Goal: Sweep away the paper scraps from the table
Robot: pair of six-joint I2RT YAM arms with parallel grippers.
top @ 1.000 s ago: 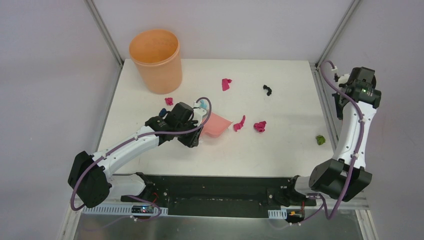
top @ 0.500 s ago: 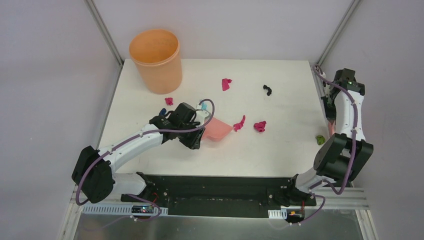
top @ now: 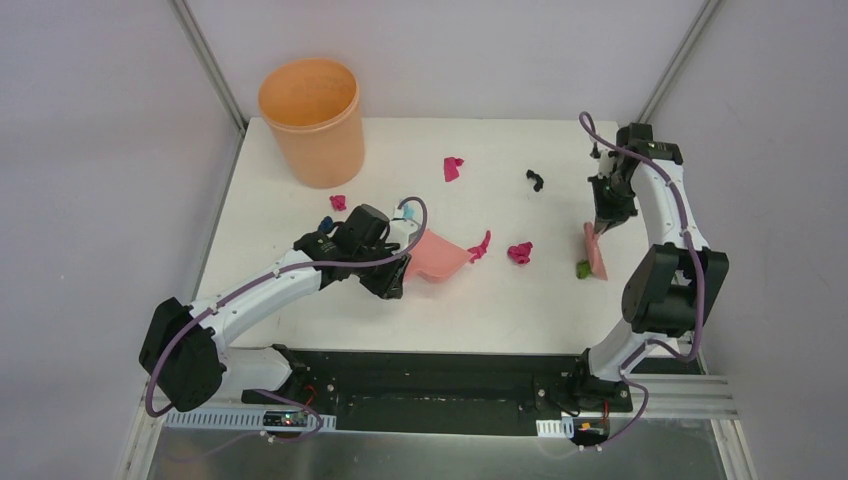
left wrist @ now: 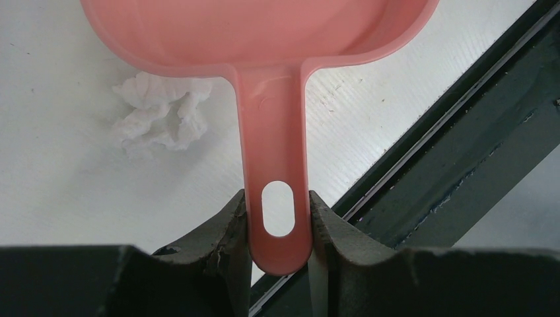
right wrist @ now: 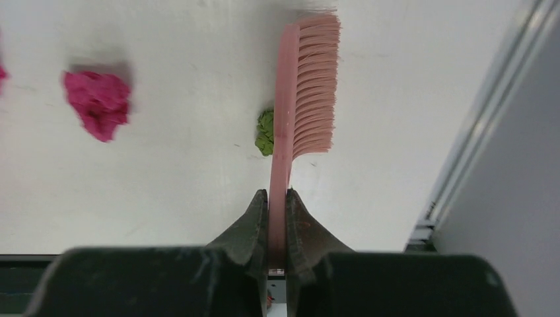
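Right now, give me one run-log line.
left gripper shut on dustpan | right gripper shut on brush | brush beside green scrap | pink scraps on table

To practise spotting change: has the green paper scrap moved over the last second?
Yes. The green paper scrap has shifted left across the table, from near its right edge toward the magenta scrap, beside the hand brush.

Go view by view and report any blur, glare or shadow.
Top external: evenly lit, sharp, only soft shadows on the table. Left wrist: the pale paper wad nearly washes out against the white surface. Right wrist: the magenta scrap looks slightly soft, with a faint shadow above it.
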